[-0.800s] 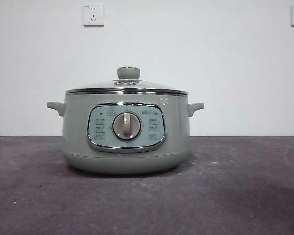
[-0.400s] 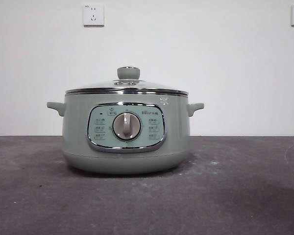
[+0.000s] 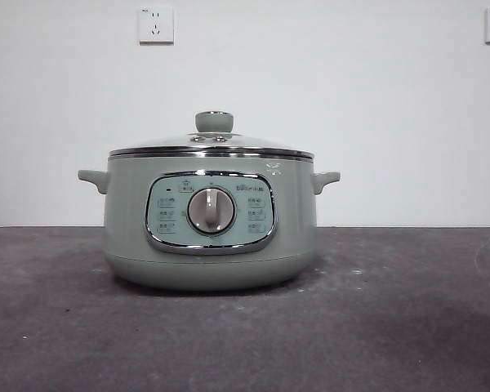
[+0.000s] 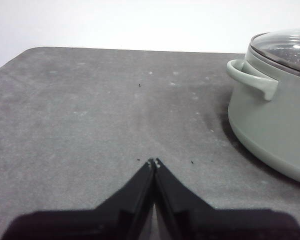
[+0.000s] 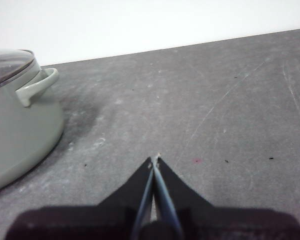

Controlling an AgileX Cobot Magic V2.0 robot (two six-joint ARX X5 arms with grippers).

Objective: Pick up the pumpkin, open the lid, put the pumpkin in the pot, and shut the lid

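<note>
The pale sage-green pot [image 3: 210,220] stands on the dark table in the front view, its dial facing the camera. The glass lid [image 3: 212,145] with its green knob sits shut on the pot. The pumpkin is not in view in any frame. My left gripper [image 4: 154,162] is shut and empty over bare table, with the pot [image 4: 270,115] off to one side of it. My right gripper [image 5: 155,159] is shut and empty over bare table, with the pot [image 5: 20,130] off to the other side. Neither arm shows in the front view.
The grey table [image 3: 392,310] has scuffs and small dark specks. A white wall with two sockets [image 3: 155,24] stands behind it. The table's far edge and a rounded corner show in the left wrist view [image 4: 35,50].
</note>
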